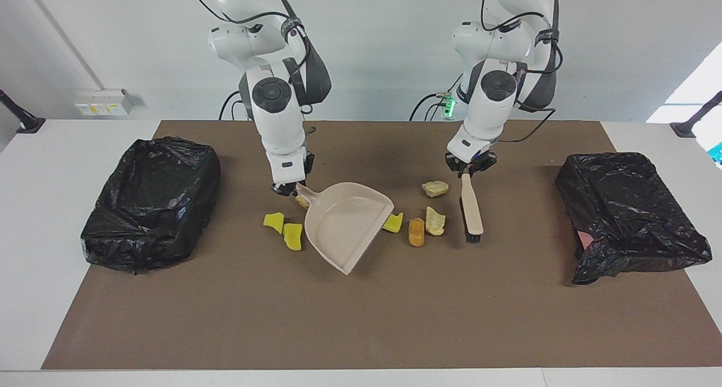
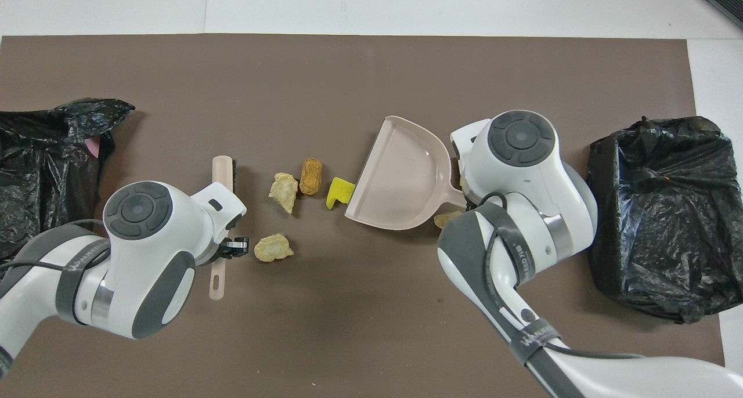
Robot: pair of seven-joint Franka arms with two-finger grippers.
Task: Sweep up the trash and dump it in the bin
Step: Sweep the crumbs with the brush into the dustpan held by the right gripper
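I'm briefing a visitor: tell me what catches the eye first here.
Mid-table, the right gripper holds a beige dustpan by its handle, and the left gripper holds a hand brush. Yellow, beige and orange foam lumps lie scattered between them. A black-bagged bin sits at each end of the table.

Both arms reach down over the middle of the mat, wrists bent low. Left gripper [image 1: 470, 170] is clamped shut on a brush handle [image 1: 469, 198] — right gripper [image 1: 289, 188] pinches the dustpan handle [image 1: 304, 194], angled sideways.
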